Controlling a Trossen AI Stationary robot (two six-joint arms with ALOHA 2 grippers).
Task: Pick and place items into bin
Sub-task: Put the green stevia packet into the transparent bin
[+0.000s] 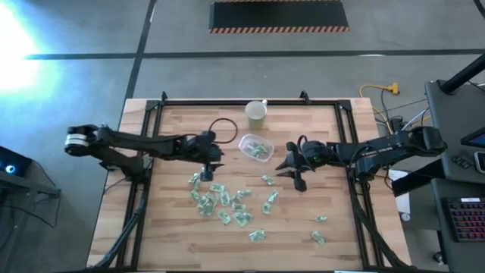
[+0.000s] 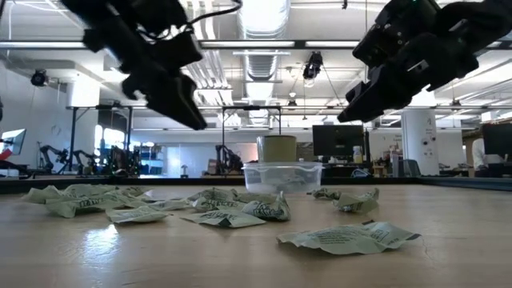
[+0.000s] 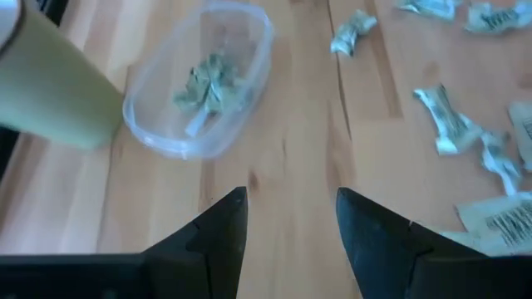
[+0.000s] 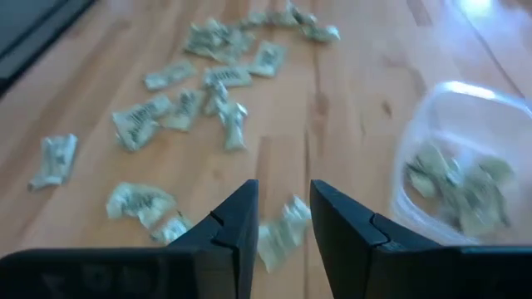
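Note:
Several pale-green-and-white packets [image 1: 223,201] lie flat and scattered on the wooden table, with more toward the near left. They show in the low view [image 2: 224,210] and in both wrist views [image 3: 453,124] [image 4: 208,91]. The clear bin [image 1: 244,141] [image 2: 282,180] [image 3: 158,133] [image 4: 399,178] stands on its base near the table's middle with a few packets inside. My left gripper [image 1: 217,161] [image 2: 192,112] [image 3: 291,208] hovers open and empty just left of the bin. My right gripper [image 1: 292,176] [image 2: 352,108] [image 4: 283,199] hovers open to the bin's right, above a single packet [image 4: 283,232].
A pale cream cup [image 1: 256,112] [image 2: 278,148] [image 3: 50,91] stands just beyond the bin toward the far edge. A black cable loop [image 1: 222,129] sticks out from my left arm, left of the bin. Bare wood lies along the near edge and the table's far left.

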